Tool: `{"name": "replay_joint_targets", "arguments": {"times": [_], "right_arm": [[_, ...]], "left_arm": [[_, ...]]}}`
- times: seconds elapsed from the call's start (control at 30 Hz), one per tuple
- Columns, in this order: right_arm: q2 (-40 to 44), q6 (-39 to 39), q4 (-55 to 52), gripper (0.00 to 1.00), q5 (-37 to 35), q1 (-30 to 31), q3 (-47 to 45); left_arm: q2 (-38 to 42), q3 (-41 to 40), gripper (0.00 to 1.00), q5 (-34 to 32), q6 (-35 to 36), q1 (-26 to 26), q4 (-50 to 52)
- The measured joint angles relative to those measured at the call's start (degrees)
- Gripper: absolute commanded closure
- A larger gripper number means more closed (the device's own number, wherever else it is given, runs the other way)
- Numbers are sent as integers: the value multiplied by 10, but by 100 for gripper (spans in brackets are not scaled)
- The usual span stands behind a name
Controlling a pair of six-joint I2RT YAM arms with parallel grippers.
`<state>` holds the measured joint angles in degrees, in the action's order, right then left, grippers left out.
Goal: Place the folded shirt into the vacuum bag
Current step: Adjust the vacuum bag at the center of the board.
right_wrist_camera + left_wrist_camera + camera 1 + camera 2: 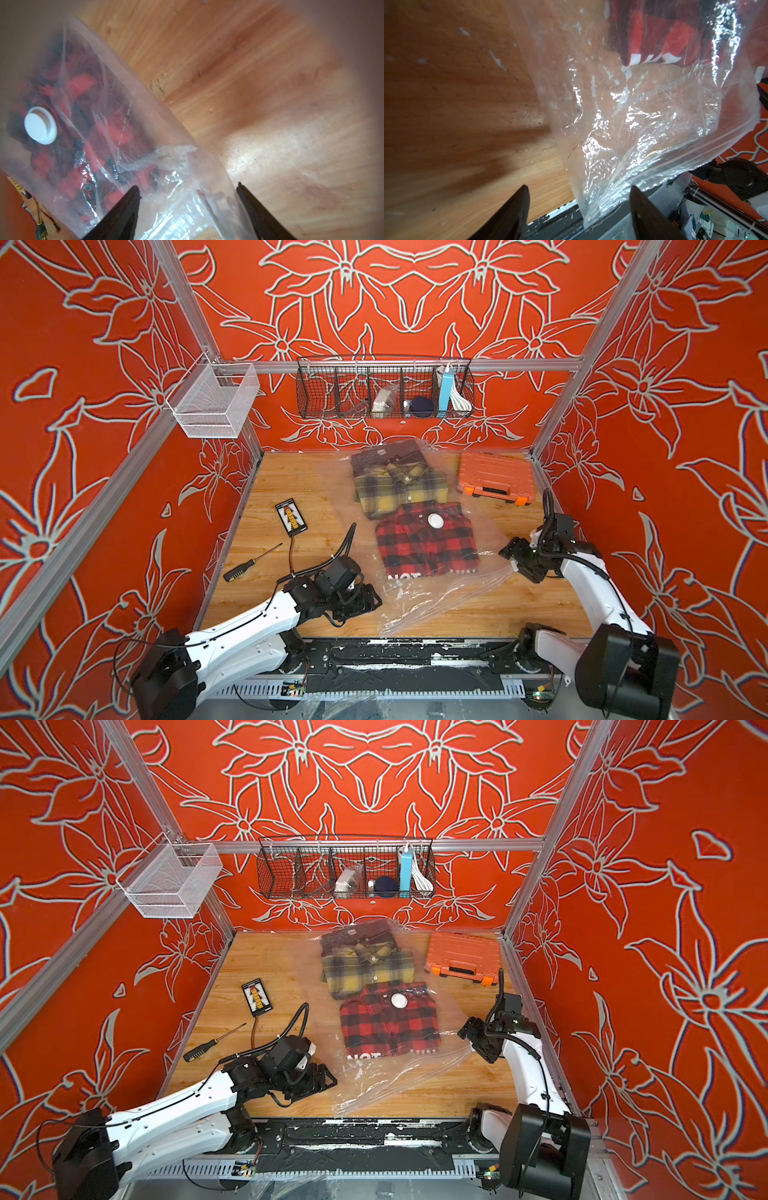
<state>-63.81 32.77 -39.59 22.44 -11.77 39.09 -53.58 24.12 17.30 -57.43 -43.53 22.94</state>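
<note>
At the left of the table (291, 472), in a top view, a screwdriver (249, 564) and a small black device (291, 517) are lying on the wood. To the right of them, in the lower middle of the frame, the left hand (372, 600) is sitting low just beside the near left edge of the vacuum bag (440, 601). In the left wrist view its fingers (517, 207) are standing well apart, with a corner of the bag showing between them and nothing clamped. The bag is lying flat in the middle of the table. The folded red checked shirt (428, 545) is lying inside it under the white valve (435, 520), and a yellow checked shirt (399, 487) is lying above it in the frame, under the same plastic. An orange case (496, 479) is lying at the upper right. At the right, the right hand (509, 551) is hanging at the right edge of the bag, its fingers (124, 207) also apart, over crumpled plastic.
</note>
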Motion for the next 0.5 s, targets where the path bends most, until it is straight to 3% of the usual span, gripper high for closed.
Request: {"name": "replay_joint_targets", "arguments": {"times": [0.27, 0.5], "right_arm": [[-12, 28, 75, 41, 36, -2, -36], [-17, 47, 113, 62, 57, -5, -62]], "left_arm": [[-23, -53, 35, 10, -35, 0, -99], [-73, -58, 49, 20, -56, 0, -185]]}}
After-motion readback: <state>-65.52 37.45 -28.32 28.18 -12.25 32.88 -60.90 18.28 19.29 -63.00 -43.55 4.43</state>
